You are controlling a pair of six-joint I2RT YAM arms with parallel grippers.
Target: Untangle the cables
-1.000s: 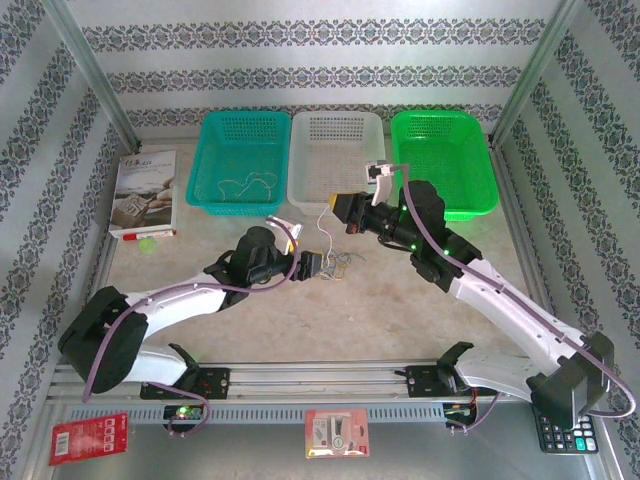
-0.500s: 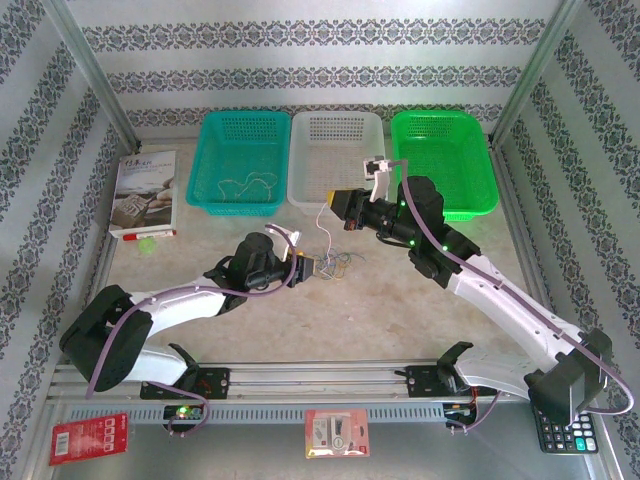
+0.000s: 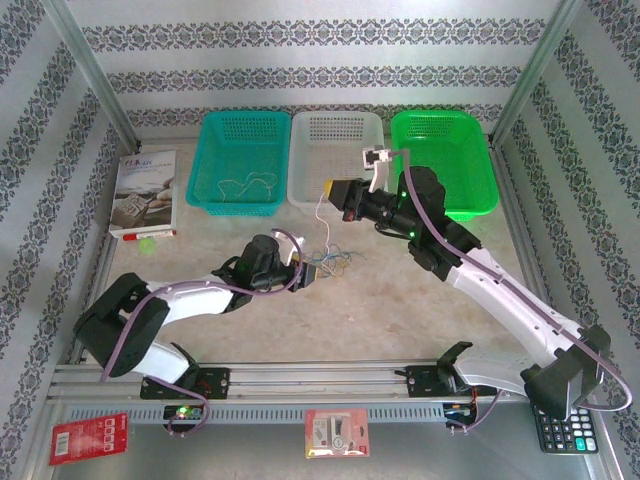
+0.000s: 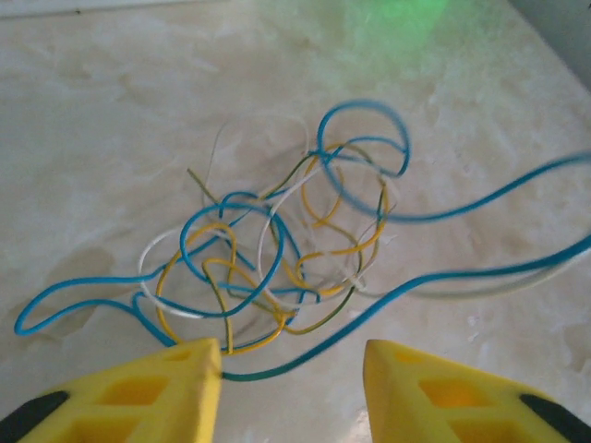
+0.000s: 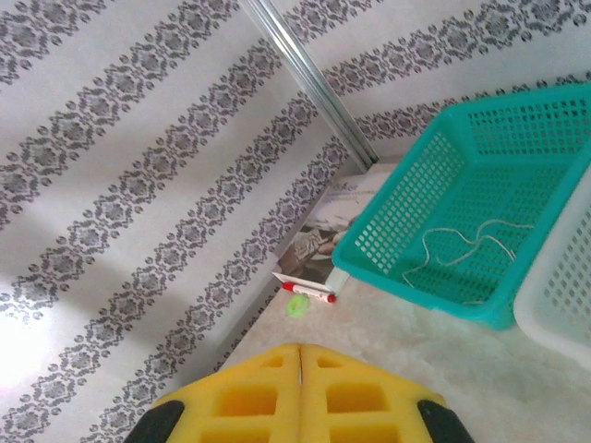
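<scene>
The cables (image 3: 331, 265) lie in a loose tangle of blue, yellow and whitish loops (image 4: 277, 249) on the table's middle. My left gripper (image 3: 308, 274) sits low at the tangle's left edge. Its yellow fingers (image 4: 175, 388) stand apart, and a blue cable (image 4: 305, 355) crosses the gap and touches the left finger. My right gripper (image 3: 331, 188) hangs above the table in front of the white basket, its jaws pressed shut (image 5: 300, 355). A thin whitish cable (image 3: 320, 220) runs from its tip down to the tangle.
A teal basket (image 3: 240, 160) holding a whitish wire (image 5: 471, 245), a white basket (image 3: 335, 150) and a green basket (image 3: 443, 160) line the back. A book (image 3: 143, 190), red marker (image 5: 307, 293) and green ring (image 3: 147, 243) lie at the left. A calculator (image 3: 560, 435) sits front right.
My left gripper has come down lower at the tangle and its jaws have narrowed. My right gripper has lifted back toward the white basket, drawing the whitish cable up.
</scene>
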